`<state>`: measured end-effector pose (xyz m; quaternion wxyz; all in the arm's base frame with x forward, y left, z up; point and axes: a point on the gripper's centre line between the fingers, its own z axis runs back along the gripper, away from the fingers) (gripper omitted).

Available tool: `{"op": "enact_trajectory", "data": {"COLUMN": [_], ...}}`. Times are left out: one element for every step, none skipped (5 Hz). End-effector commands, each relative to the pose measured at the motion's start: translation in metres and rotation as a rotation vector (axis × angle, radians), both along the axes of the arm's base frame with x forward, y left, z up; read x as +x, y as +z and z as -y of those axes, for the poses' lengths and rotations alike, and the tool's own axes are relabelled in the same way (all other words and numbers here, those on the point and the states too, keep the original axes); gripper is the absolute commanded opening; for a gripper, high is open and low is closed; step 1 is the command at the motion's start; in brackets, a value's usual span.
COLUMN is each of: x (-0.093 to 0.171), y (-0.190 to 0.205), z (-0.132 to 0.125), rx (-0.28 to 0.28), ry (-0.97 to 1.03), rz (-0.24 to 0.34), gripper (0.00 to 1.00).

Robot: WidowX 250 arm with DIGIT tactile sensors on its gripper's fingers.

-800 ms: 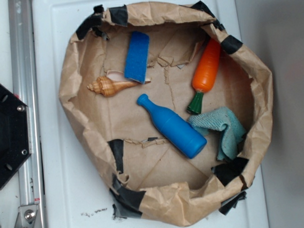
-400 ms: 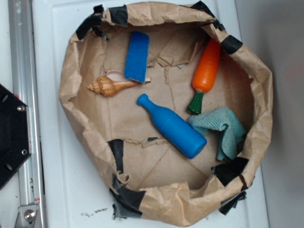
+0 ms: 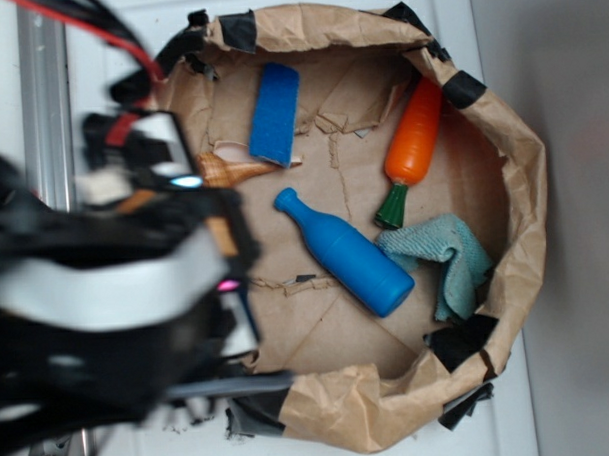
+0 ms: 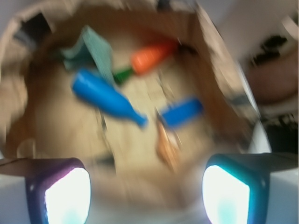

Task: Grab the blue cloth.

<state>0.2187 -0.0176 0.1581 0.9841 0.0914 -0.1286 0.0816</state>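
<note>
Inside the paper bag (image 3: 523,180) on the desk (image 3: 108,55): cloth (image 3: 448,258) at the right wall, touching the bottle (image 3: 345,252); also carrot (image 3: 414,144), sponge (image 3: 275,114), and shell (image 3: 232,168), partly hidden. The blurred arm (image 3: 97,295) covers the left side. The gripper (image 4: 145,186) is spread wide, empty.

White worktop (image 3: 108,55), crumpled brown paper tub (image 3: 528,180) patched with black tape resting on it, metal rail (image 3: 42,107) along its left edge, dark specks near the front edge
</note>
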Motion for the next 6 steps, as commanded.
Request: {"op": "enact_trajectory", "data": {"x": [0.1,0.126,0.124,0.1,0.09,0.091], "y": [-0.048,-0.064,-0.1,-0.119,-0.123,-0.126], "z": [0.003,-0.001,0.023,0.033,0.032,0.023], "rx": [-0.065,-0.104,-0.132,-0.155,-0.177,-0.18], "ry": [-0.161,-0.221,-0.347,-0.315,-0.299,-0.292], "rz": [-0.009,-0.015,-0.07,-0.124,-0.106,-0.074], "gripper": [1.0,1.0,1.0,0.0,0.0,0.0]}}
